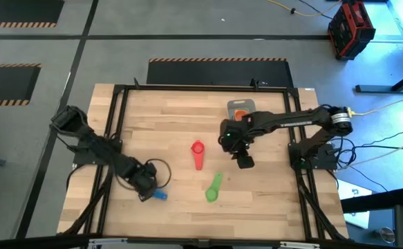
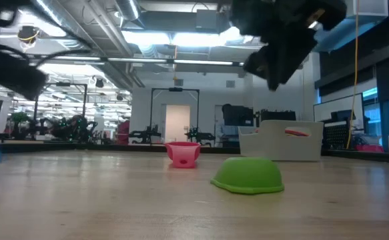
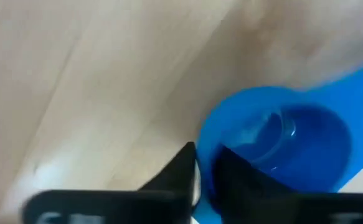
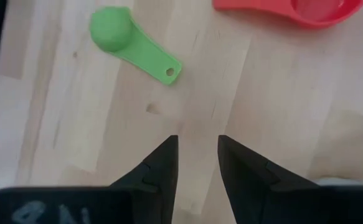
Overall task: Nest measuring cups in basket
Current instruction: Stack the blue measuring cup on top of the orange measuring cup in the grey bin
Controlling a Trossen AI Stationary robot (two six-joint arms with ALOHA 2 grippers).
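High view shows an orange cup [image 1: 240,113] already in the basket [image 1: 241,106]; red cup [image 1: 198,148] and green cup [image 1: 212,193] lie loose nearby. My left hand [image 1: 148,188] pinches the blue cup [image 1: 160,195]; my right hand [image 1: 245,161] hovers empty, narrowly parted.

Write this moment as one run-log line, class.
left tool: shut on blue cup rim | right tool: open, empty, above table | red cup, green cup: loose | basket: holds orange cup

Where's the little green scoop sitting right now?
In the high view, the green measuring cup lies bowl-down on the table's near middle, just right of the red cup and below the right pincer.
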